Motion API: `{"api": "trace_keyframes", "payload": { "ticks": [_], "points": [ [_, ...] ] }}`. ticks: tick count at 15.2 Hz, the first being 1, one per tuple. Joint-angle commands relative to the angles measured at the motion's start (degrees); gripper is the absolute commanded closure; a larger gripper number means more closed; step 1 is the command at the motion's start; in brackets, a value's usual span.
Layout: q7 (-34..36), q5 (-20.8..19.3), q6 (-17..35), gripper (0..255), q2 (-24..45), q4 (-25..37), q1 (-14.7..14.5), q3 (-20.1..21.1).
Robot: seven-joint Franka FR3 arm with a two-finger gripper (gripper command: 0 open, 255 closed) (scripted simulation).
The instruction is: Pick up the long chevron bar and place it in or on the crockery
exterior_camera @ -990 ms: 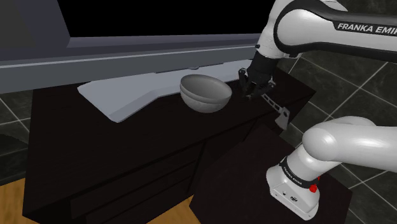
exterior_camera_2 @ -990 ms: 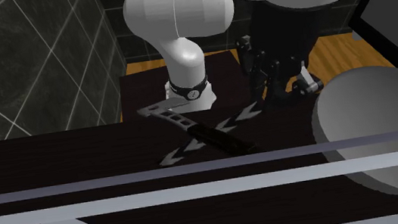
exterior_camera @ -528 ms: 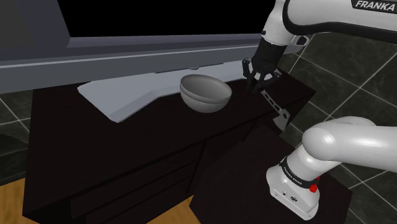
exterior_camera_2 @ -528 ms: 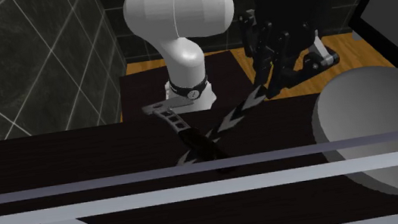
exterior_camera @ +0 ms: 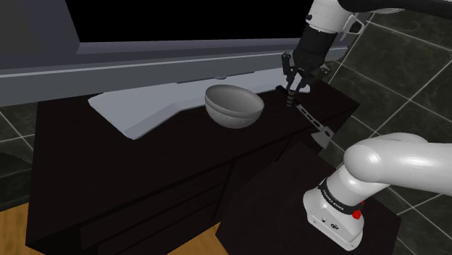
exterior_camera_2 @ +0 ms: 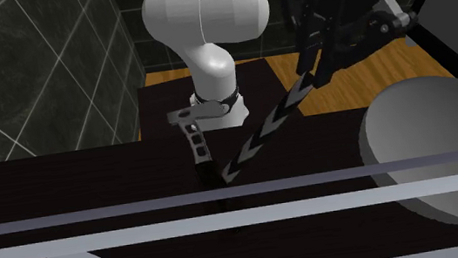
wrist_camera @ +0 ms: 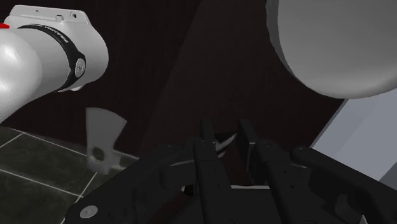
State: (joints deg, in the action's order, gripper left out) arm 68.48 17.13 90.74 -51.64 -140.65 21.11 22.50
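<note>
My gripper (exterior_camera_2: 315, 64), clamped on the upper end of the chevron bar (exterior_camera_2: 262, 131); the bar slants down over the dark cabinet top (exterior_camera: 181, 141), near the grey bowl (exterior_camera: 233, 110), on the shoulder view's right.

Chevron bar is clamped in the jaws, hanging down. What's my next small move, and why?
Probably lift a little higher before going sideways. The gripper holds the chevron bar by its top end, and its low end hangs close to the dark tabletop beside the slotted tool. The grey bowl sits toward the shoulder view's left; the low end might catch its rim.
</note>
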Motion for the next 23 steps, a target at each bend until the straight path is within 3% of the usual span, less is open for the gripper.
{"api": "trace_keyframes", "payload": {
  "ticks": [1, 6, 15, 23],
  "points": [
    [0.2, -0.3, -1.3, 255, 0.4, 1.7, 0.2, -0.3],
    [0.4, -1.1, -4.3, 255, 1.4, 5.6, 0.6, -1.0],
    [12.7, 4.0, -2.1, 255, 11.8, 17.1, 1.5, 12.1],
    [25.4, 2.6, 0.0, 255, 25.0, 31.2, 6.3, 26.9]
  ]
}}
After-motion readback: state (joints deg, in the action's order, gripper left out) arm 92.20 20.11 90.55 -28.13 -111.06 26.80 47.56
